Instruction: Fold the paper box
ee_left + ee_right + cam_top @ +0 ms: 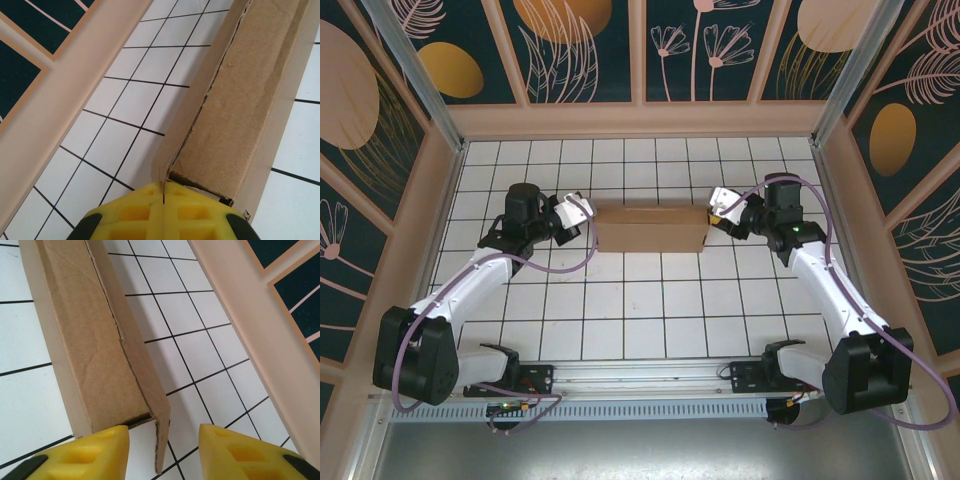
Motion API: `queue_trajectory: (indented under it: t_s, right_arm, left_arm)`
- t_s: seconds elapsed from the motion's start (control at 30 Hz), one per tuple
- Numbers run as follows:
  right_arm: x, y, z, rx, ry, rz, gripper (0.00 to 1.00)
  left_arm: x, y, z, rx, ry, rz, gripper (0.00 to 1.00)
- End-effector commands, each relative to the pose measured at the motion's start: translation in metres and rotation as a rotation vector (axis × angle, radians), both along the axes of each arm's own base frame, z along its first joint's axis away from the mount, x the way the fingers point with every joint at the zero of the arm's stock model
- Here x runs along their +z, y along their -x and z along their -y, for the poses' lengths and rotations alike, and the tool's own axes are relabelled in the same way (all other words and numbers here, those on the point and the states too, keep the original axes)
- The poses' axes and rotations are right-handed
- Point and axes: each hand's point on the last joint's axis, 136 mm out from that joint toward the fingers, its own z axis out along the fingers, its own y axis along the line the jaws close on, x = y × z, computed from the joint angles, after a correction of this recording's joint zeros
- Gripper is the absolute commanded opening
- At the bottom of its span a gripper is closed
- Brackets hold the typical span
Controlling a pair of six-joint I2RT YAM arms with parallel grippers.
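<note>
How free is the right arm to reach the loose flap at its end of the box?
Probably yes. The right gripper stands open right at that end of the paper box, and the loose flap juts into the gap between its fingers, with nothing in front of it.

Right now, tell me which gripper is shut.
The left gripper: its yellow fingers meet at the paper box's end. On the right gripper the fingers stand apart, a loose flap between them.
</note>
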Motion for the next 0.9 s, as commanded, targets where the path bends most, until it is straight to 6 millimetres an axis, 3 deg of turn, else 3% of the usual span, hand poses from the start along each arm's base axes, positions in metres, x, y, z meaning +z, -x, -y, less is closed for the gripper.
queue_trajectory:
  t_s: [0.0,0.23,0.53,0.7,0.87]
  right_arm:
    - [0.008,-0.007,0.002,-0.002,0.008,0.027,0.39]
    - [-0.005,-0.011,0.006,-0.038,0.045,0.037,0.35]
    - [-0.018,-0.015,0.000,-0.038,0.049,-0.005,0.20]
    - [-0.012,-0.016,-0.005,-0.032,0.041,-0.007,0.01]
    - [0.001,-0.017,-0.008,-0.065,-0.007,-0.028,0.00]
  left_arm:
    - [0.010,0.002,0.001,-0.007,0.029,0.026,0.00]
    - [0.010,0.002,0.003,-0.016,0.028,0.008,0.00]
    - [0.013,0.002,0.002,-0.013,0.024,0.005,0.00]
    - [0.014,0.002,0.002,-0.008,0.031,-0.005,0.00]
    - [0.031,-0.003,0.007,0.037,0.136,-0.069,0.00]
